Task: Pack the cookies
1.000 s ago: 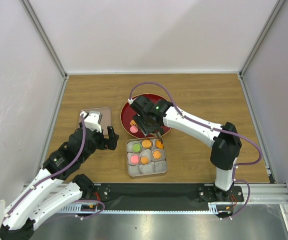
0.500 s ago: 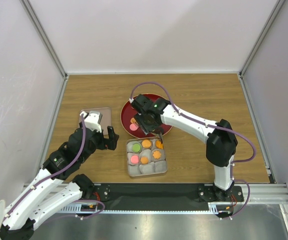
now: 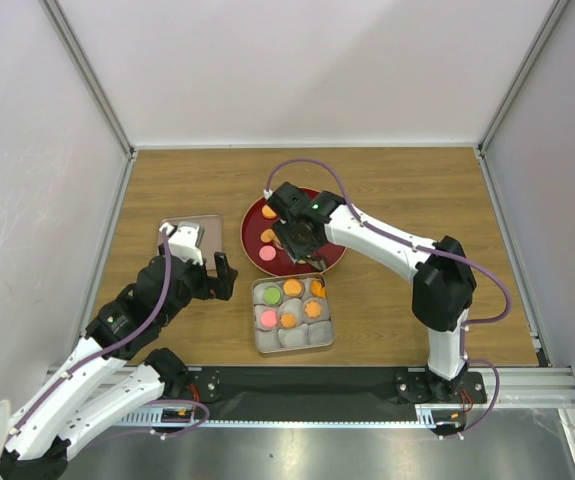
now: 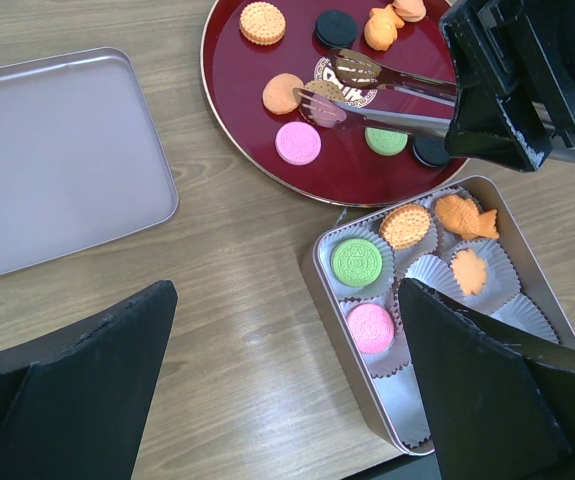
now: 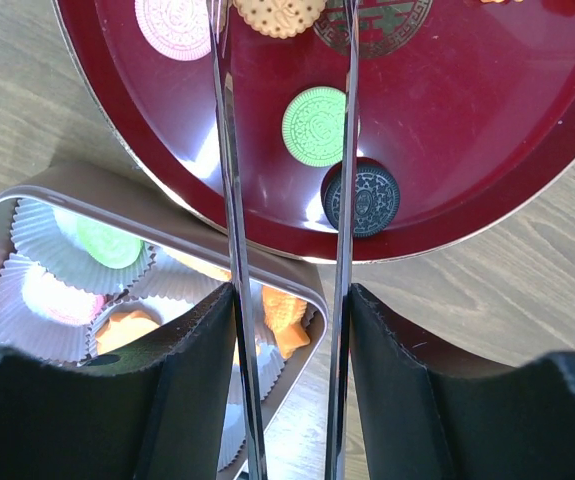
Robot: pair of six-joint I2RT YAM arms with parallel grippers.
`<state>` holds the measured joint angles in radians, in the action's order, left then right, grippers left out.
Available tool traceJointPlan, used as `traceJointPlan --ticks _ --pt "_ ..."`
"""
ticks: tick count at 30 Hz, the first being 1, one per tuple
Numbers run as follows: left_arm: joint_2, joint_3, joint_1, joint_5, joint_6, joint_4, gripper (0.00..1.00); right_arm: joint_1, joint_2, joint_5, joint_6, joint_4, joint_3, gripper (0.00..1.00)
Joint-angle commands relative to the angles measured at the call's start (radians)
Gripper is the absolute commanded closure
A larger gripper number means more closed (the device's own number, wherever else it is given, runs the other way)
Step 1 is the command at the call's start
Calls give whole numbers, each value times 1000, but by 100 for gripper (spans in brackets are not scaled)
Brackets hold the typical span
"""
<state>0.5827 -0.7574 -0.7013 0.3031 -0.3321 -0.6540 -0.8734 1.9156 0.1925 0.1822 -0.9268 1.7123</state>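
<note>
**Pick under way at plate; tin part filled**

My right fingers [image 5: 192,390] pinch the tongs [image 4: 397,100], whose tips stand apart on either side of a tan cookie [image 5: 279,12] on the red plate [image 4: 229,100]. My left fingers [image 4: 77,380] are spread and hold nothing above the bench [image 4: 227,300].

I judge the step in hand to be a pick. The next move calls for squeezing the tongs, lifting, and setting down in an empty cup [image 4: 429,272].

Loose cookies [image 4: 298,143] lie on the plate. The tin [image 5: 97,176] holds several, and its near cups are bare. The lid [image 4: 57,160] lies apart.

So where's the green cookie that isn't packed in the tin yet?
In the right wrist view the green cookie lies on the red plate, between the two arms of the tongs, right beside a black cookie near the plate's rim.
</note>
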Motion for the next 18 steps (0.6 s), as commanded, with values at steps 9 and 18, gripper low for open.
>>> traceJointPlan --ticks 9,18 --pt "-1 -14 -7 2 -1 19 0 10 19 -13 0 26 17 49" --pt "-3 -14 -7 -2 -2 17 0 31 -18 -50 0 31 -23 50"
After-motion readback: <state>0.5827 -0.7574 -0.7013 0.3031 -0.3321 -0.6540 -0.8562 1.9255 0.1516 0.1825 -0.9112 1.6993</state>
